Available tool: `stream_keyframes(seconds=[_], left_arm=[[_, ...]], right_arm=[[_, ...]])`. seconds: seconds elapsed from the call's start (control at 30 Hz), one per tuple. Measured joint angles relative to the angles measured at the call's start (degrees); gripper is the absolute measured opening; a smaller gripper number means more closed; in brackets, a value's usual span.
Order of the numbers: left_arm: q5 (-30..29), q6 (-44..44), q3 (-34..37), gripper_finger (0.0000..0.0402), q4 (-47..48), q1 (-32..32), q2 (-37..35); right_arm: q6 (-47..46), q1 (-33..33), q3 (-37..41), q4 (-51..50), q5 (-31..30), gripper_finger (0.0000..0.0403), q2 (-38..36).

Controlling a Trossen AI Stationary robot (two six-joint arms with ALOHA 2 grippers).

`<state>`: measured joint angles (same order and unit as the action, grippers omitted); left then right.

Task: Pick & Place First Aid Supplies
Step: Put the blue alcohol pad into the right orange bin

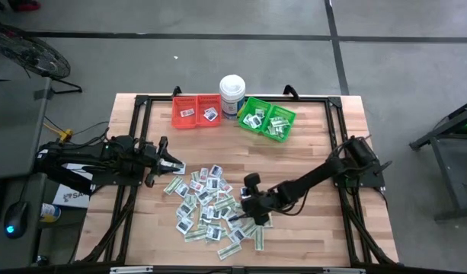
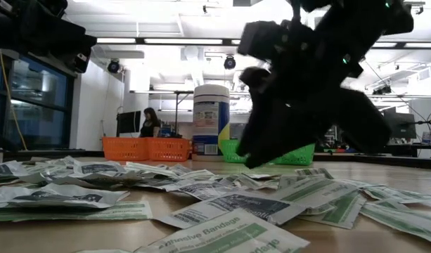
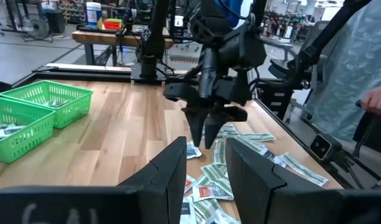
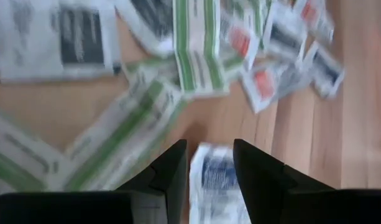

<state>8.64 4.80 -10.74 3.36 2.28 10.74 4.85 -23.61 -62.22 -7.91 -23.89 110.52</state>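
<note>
At nine o'clock on the table, the left gripper (image 1: 174, 165) hovers at the heap's edge, its fingers (image 3: 171, 171) a narrow gap apart with nothing visibly between them. Toward six o'clock from centre, the first aid supplies (image 1: 210, 205) lie scattered on the wood. At the pile's four o'clock side the right gripper (image 1: 241, 217) hangs low over the packets, fingers narrowly parted around a square white packet (image 4: 212, 180). At twelve o'clock sit a red bin (image 1: 196, 111), white tub (image 1: 232, 95) and green bin (image 1: 267, 118).

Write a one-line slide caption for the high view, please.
Right gripper hangs over scattered small flat paper first-aid packets on the wooden table; left gripper waits at the pile's edge.
</note>
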Motion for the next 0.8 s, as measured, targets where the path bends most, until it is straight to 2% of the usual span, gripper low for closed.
stream_keyframes(seconds=[0.13,0.23,0.5,0.8], left_arm=[[0.0,0.0,0.0,0.011,0.0,0.0,0.0],[0.0,0.0,0.0,0.011,0.0,0.0,0.0],[0.0,-0.2,0.0,0.011,0.0,0.0,0.0],[-0.1,-0.2,0.0,0.011,0.0,0.0,0.0]], right_arm=[[-3.4,0.7,0.1,-4.5,2.9,0.0124,0.0],[-4.0,0.7,0.0,-7.2,2.5,0.0124,0.0],[-3.9,1.5,-0.1,-10.5,2.4,0.0124,-0.2],[-1.2,4.2,-0.1,-12.7,5.8,0.0124,-0.2]])
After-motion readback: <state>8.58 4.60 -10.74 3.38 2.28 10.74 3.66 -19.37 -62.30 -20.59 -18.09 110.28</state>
